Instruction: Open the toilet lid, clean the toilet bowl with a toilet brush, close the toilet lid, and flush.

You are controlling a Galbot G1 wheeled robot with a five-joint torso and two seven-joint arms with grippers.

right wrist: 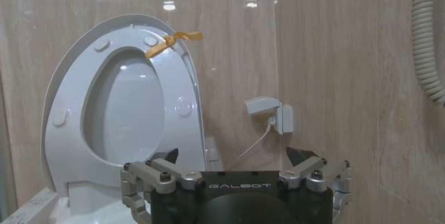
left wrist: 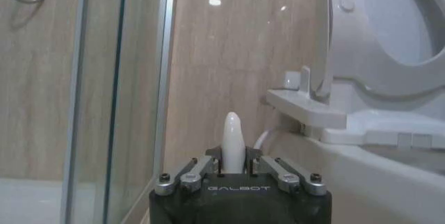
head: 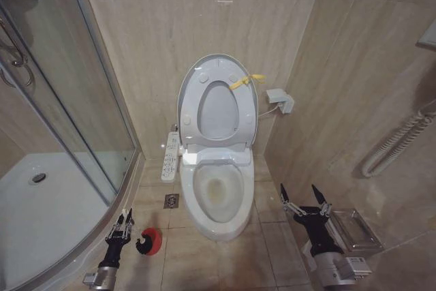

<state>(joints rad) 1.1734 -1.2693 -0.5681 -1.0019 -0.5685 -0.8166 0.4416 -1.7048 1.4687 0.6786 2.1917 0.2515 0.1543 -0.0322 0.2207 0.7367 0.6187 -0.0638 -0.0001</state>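
Two pincers low, flanking bowl (head: pixel 219 195). Left pincer (head: pixel 125 221) near shower glass (head: pixel 88 120), pressed on brush (left wrist: pixel 232 139) handle, white tip poking up between fingers. Red cup (head: pixel 149 241) on floor just beside it, between glass rail and bowl. Right pincer (head: pixel 304 195) spread, holding nothing, in gap between bowl and right wall. Lid (head: pixel 187 83) and seat up against rear wall, yellow strap (head: pixel 244 82) at top edge. Bowl open, water at bottom. Control panel (head: pixel 171 157) sticking out on left side of bowl. Beige tile floor and walls, floor drain (head: pixel 172 200) beside bowl.
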